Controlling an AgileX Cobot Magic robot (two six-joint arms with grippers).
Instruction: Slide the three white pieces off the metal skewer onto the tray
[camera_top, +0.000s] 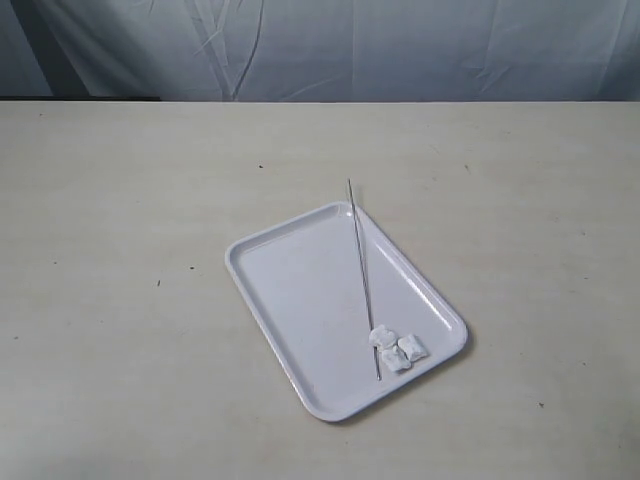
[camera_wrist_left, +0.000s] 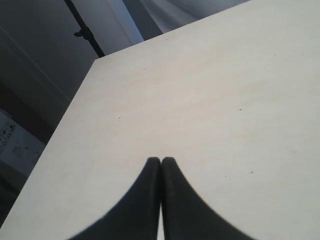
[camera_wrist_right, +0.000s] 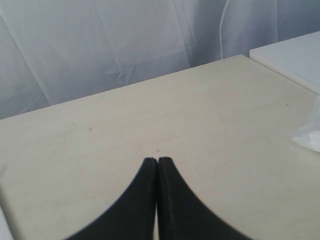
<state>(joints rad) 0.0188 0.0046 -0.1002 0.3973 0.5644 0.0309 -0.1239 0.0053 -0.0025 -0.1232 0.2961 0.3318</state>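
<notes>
The white tray (camera_top: 300, 300) lies near the middle of the table in the exterior view. The thin metal skewer (camera_top: 361, 265) rests across its right half, its far tip past the tray's far rim. Three white pieces (camera_top: 396, 348) sit clustered in the tray's near right corner, beside the skewer's near end; whether any is still threaded I cannot tell. Neither gripper appears in the exterior view. My left gripper (camera_wrist_left: 160, 160) is shut with nothing in it over bare table. My right gripper (camera_wrist_right: 158, 160) is likewise shut and empty.
A pale curtain (camera_top: 320, 45) hangs behind the table's far edge. In the right wrist view a white slab (camera_wrist_right: 292, 57) and a crumpled white plastic bit (camera_wrist_right: 311, 132) sit at the table's side. The left wrist view shows the table's corner (camera_wrist_left: 97, 60).
</notes>
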